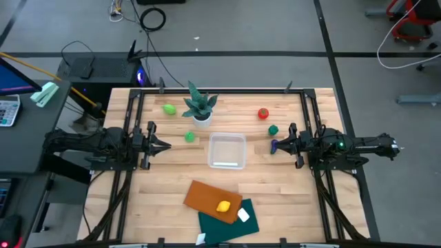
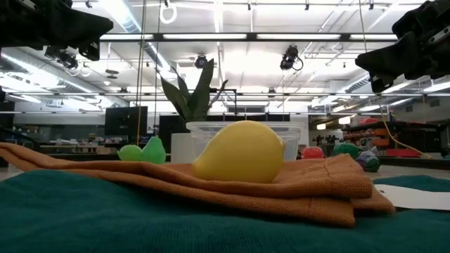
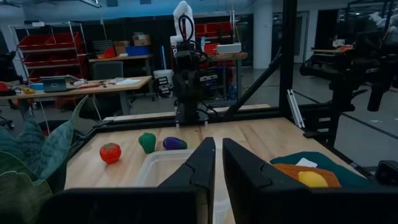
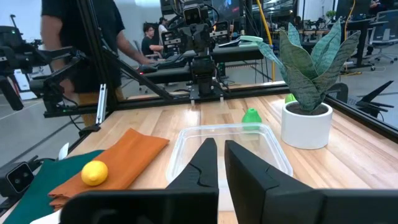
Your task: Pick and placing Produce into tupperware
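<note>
The clear tupperware (image 1: 227, 150) sits at the table's middle, nothing in it. Two light green pieces (image 1: 169, 109) (image 1: 189, 137) lie to its left. The red one (image 1: 263, 114), the dark green one (image 1: 273, 129) and the purple one (image 1: 274, 145) lie to its right. The yellow one (image 1: 223, 206) rests on the orange cloth near the front. My left gripper (image 3: 217, 163) hovers left of the tub, shut and holding nothing. My right gripper (image 4: 221, 163) hovers right of it, above the purple piece, also shut.
A spiky potted plant (image 1: 200, 107) stands behind the tub. The orange-brown cloth (image 1: 210, 198) lies on a dark green cloth (image 1: 231, 220) with a white tag at the near edge. Black frame rails run along the table's sides. People show in the room beyond the table.
</note>
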Controlling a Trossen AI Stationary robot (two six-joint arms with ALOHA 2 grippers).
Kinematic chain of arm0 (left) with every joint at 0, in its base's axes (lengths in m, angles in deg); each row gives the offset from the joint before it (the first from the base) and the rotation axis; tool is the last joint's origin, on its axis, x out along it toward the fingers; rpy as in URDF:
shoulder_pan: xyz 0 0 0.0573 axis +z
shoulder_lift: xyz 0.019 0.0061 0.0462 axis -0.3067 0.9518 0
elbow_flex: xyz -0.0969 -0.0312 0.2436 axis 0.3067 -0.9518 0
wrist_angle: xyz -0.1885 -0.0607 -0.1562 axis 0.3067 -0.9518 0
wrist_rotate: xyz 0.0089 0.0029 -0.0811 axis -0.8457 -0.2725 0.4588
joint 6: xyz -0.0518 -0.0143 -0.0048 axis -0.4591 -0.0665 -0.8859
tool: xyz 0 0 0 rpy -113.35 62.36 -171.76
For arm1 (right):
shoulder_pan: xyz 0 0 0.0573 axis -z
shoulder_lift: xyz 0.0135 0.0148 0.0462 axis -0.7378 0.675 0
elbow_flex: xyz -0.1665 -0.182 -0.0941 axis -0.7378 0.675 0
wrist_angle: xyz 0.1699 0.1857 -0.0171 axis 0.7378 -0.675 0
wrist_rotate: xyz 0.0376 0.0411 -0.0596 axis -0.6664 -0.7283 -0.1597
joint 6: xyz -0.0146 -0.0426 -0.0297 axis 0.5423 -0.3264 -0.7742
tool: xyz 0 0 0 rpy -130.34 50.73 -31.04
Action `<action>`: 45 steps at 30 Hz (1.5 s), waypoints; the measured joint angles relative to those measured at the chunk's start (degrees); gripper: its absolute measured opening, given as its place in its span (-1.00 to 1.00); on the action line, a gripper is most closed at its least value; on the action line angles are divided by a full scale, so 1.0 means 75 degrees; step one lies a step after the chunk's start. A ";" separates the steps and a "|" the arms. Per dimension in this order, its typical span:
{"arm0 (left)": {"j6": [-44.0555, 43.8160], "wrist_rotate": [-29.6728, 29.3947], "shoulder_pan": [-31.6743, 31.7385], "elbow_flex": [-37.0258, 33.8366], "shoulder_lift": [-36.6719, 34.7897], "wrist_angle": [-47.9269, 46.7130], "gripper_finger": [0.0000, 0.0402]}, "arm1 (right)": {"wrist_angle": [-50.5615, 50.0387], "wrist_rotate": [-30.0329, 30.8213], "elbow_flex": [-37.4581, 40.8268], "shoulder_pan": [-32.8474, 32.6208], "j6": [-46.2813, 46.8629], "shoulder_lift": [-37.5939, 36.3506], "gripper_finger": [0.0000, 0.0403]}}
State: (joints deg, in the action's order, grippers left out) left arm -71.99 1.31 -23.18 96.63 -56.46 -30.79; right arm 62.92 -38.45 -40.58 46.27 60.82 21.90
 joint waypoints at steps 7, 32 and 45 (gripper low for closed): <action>-0.0003 0.0000 0.0000 0.0000 -0.0003 -0.0003 -0.86 | 0.0000 0.0000 0.0000 0.0002 -0.0001 0.0001 -1.00; -0.0003 0.0000 0.0000 0.0001 -0.0003 -0.0002 -0.83 | 0.0003 0.0000 0.0000 0.0001 -0.0001 -0.0001 -1.00; -0.0003 0.0000 0.0000 0.0001 -0.0001 0.0000 -0.84 | 0.0000 -0.0003 -0.0003 0.0003 0.0000 0.0001 -1.00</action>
State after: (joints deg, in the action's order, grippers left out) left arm -72.01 1.31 -23.18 96.64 -56.47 -30.79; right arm 62.92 -38.47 -40.60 46.29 60.82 21.91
